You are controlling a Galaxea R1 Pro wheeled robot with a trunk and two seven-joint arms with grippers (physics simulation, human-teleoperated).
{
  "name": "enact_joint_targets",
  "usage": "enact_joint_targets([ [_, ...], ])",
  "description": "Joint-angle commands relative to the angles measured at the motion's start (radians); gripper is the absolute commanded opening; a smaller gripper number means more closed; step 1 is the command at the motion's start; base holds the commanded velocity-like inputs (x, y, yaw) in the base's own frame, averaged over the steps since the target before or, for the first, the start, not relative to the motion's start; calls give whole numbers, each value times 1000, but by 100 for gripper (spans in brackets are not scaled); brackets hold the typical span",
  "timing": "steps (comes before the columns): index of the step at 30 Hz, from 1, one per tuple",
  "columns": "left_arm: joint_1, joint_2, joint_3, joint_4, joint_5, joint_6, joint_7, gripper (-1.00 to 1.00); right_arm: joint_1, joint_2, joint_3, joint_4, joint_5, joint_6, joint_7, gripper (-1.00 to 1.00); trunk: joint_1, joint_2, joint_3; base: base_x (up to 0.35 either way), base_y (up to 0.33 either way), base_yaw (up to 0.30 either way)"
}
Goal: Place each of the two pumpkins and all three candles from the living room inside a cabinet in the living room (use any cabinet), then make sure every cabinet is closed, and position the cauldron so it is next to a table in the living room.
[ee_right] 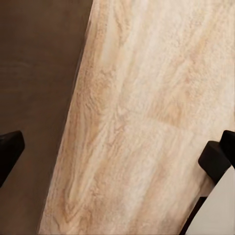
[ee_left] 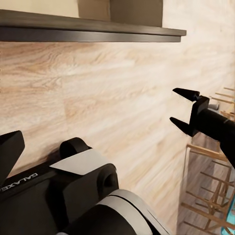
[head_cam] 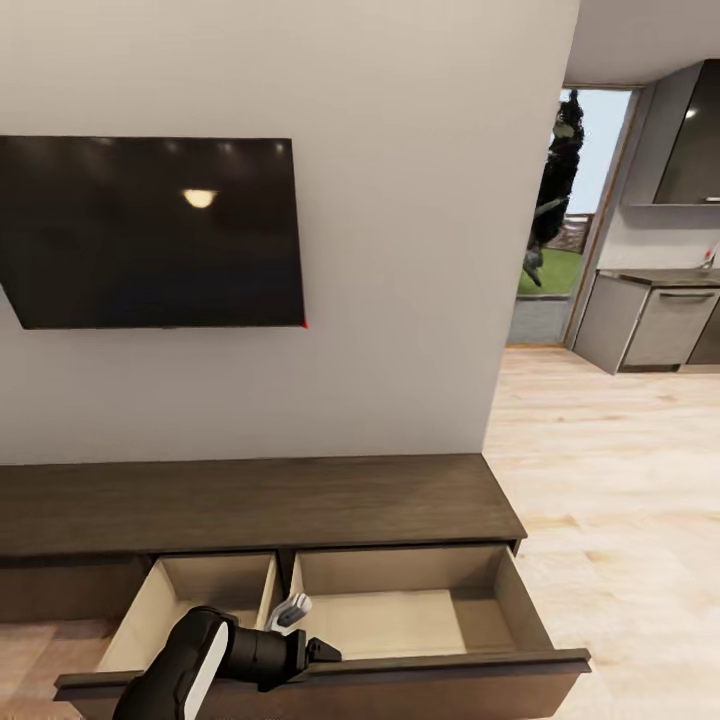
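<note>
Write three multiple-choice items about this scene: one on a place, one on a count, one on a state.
1. Where does the television hang?
A. on the wall above the cabinet
B. on the ceiling
C. inside the cabinet

2. How many compartments does the cabinet's drawer show?
A. one
B. two
C. four

3. In what state is the drawer?
A. shut
B. pulled out and empty
C. pulled out with pumpkins inside

Answers:
1 A, the dark screen sits on the pale wall over the cabinet's top.
2 B, one divider splits the drawer in two.
3 B, its front stands forward and both pale insides are bare.
</note>
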Motion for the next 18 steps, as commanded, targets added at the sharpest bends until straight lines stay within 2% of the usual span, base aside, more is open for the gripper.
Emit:
enact_joint_targets([
  [1,0,0,0,0,0,0,0,100,0,0,9,-1,0,-1,-1,100,0,0,0,0,-129,229],
  [8,0,1,0,0,0,0,0,100,-1,1,42,-1,0,-1,-2,100,0,0,0,0,-184,275],
  [18,0,-1,0,0,0,0,0,100,0,2,45,-1,0,0,-2,100,0,0,0,-9,-24,291],
])
